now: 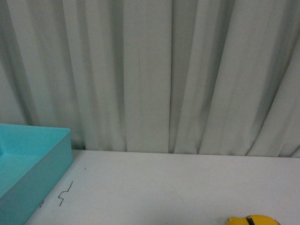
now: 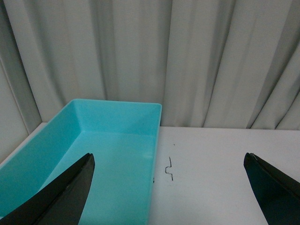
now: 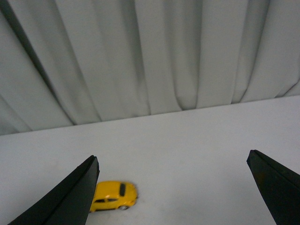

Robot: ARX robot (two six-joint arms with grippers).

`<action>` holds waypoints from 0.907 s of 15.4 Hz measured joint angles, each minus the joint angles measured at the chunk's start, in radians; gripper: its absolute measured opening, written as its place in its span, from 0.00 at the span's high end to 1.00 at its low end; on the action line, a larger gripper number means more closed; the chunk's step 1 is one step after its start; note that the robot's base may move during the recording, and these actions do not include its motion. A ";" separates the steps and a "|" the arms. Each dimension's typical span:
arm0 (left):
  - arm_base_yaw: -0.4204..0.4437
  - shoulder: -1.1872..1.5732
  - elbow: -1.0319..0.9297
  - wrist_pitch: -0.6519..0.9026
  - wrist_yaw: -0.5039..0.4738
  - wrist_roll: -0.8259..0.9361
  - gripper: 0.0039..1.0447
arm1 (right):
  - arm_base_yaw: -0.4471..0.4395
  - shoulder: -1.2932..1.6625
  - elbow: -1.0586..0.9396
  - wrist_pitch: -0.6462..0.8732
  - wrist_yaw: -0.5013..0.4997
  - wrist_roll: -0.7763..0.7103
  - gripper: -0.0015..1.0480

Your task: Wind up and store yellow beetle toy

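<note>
Held wide open and empty, right tool, yellow beetle toy seen on the surface just beside one of its fingers, left tool likewise spread wide with nothing gripped, turquoise bin seen ahead of one finger.

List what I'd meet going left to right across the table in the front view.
turquoise bin → dark squiggle mark on the tabletop → yellow toy car, only its top showing at the bottom edge
</note>
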 joint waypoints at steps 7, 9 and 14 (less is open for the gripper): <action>0.000 0.000 0.000 -0.001 0.000 0.000 0.06 | -0.014 1.001 0.388 0.493 -0.214 -0.223 0.06; 0.000 0.000 0.000 0.000 0.000 0.000 0.06 | 0.098 1.165 0.587 0.322 -0.298 -0.355 0.06; 0.000 0.000 0.000 -0.001 0.000 0.000 0.06 | 0.230 1.398 1.013 -0.474 -0.434 -1.027 0.06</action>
